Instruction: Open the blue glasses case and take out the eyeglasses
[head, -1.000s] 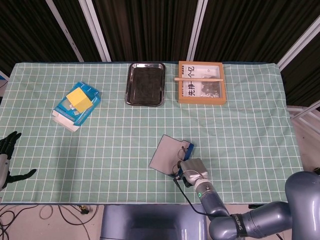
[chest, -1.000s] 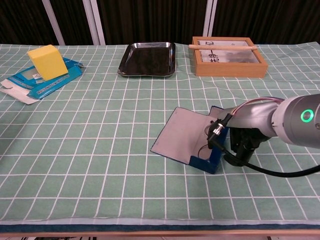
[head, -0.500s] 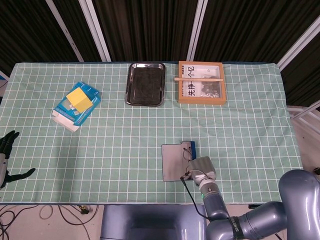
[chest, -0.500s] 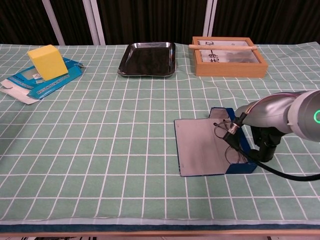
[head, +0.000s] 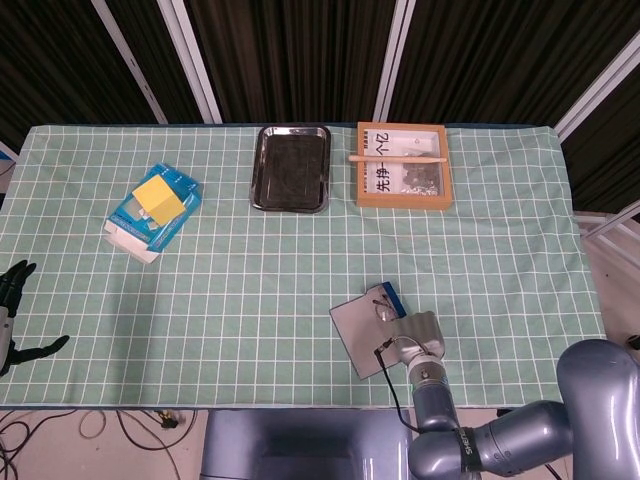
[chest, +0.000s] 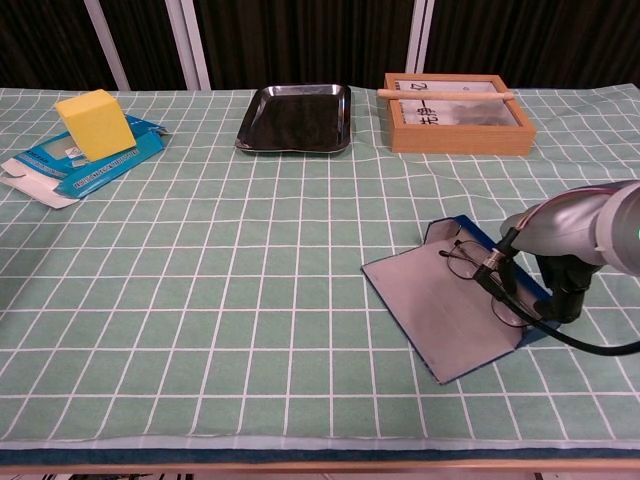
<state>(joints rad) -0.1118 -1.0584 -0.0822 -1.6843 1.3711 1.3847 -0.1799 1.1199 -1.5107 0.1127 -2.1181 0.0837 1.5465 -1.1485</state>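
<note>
The blue glasses case (chest: 440, 308) lies open near the table's front right, its grey lid flat on the cloth. In the case's blue half lie the eyeglasses (chest: 462, 262), with a black cable crossing them. From the head view the case (head: 358, 338) and the eyeglasses (head: 383, 308) sit just ahead of my right wrist. My right hand (chest: 566, 292) is at the case's right side, mostly hidden under the grey forearm (head: 420, 340), and its fingers show only in part. My left hand (head: 12, 305) hangs off the table's left edge, fingers apart and holding nothing.
A black metal tray (chest: 295, 117) and a wooden box (chest: 458, 112) with a stick across it stand at the back. A yellow block (chest: 95, 123) rests on a flattened blue carton (chest: 70, 170) at the far left.
The open case has slid right and turned along with my right arm, its lid now pointing toward the front edge. The left hand has barely moved.
</note>
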